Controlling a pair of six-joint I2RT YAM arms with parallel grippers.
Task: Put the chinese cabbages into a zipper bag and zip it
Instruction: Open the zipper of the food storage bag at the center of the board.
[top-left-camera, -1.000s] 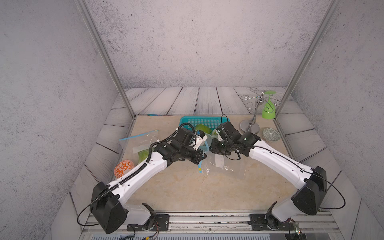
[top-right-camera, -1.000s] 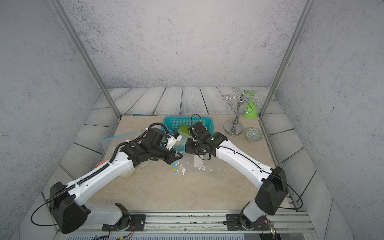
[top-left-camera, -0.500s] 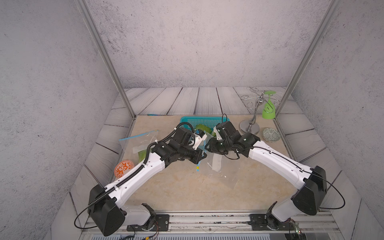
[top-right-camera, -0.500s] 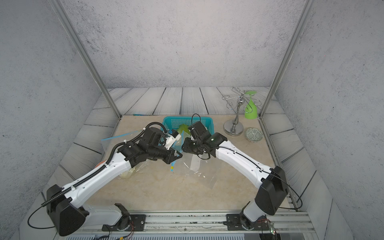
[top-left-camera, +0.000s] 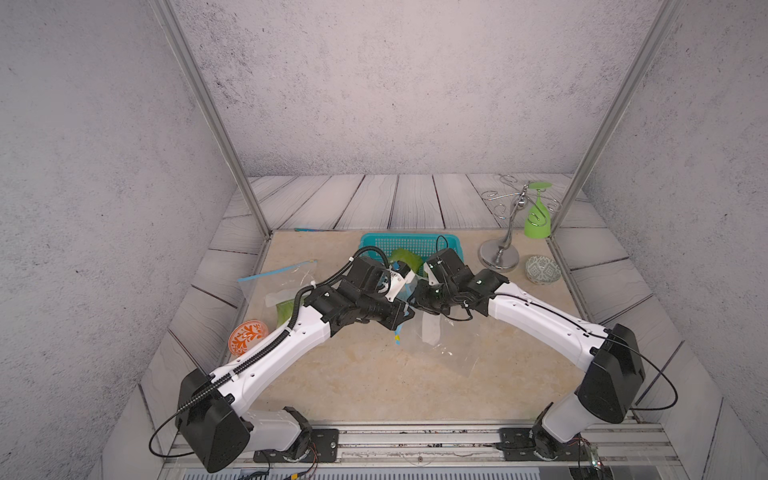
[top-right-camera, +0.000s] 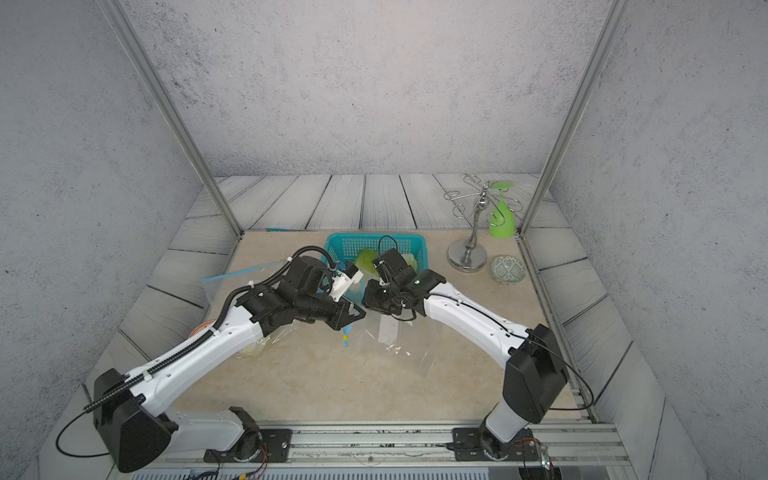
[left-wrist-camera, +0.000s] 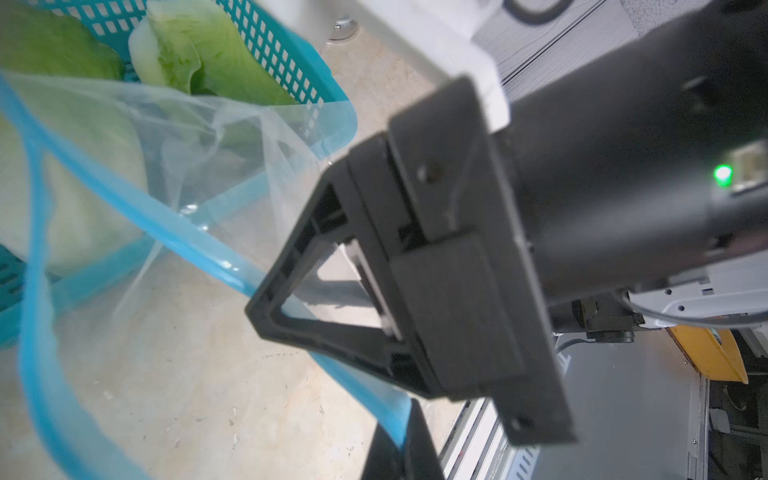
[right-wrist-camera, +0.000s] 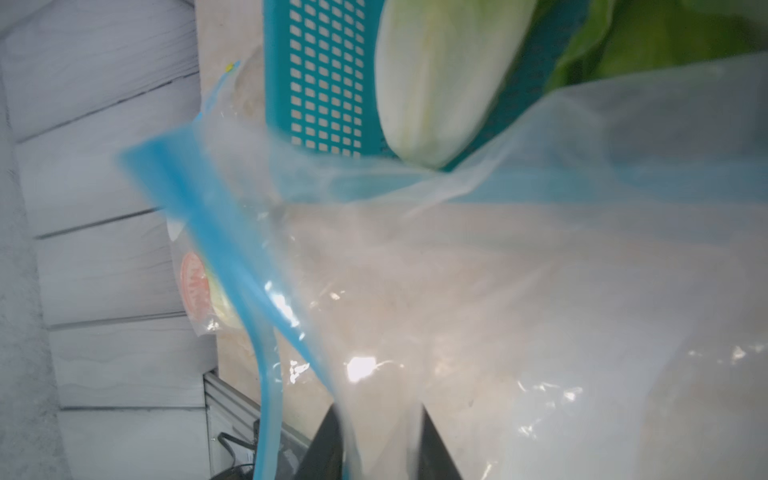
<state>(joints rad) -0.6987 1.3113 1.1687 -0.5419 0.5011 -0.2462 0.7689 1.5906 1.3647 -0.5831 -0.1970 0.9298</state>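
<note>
Zipper bag (top-left-camera: 453, 351): clear with a blue rim; mouth raised between both grippers, tail trailing on the table (top-left-camera: 353, 386).
Left gripper (top-right-camera: 358, 314): pressed together on the bag's blue rim.
Right gripper (right-wrist-camera: 380, 444): closing around the bag's film opposite.
Bagged cabbage (top-left-camera: 286, 309): one head inside a second clear bag (top-left-camera: 291, 278), beside the left arm.
Chinese cabbages (left-wrist-camera: 208, 54): two heads in the teal basket (top-left-camera: 374, 241), just behind the bag's mouth.

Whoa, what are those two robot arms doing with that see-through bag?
They're getting a zipper bag ready for the cabbages. The left gripper is pinched shut on the bag's blue zip edge, and the right gripper has the clear plastic between its fingers. The cabbages lie in the teal basket right behind, not yet bagged.
</note>
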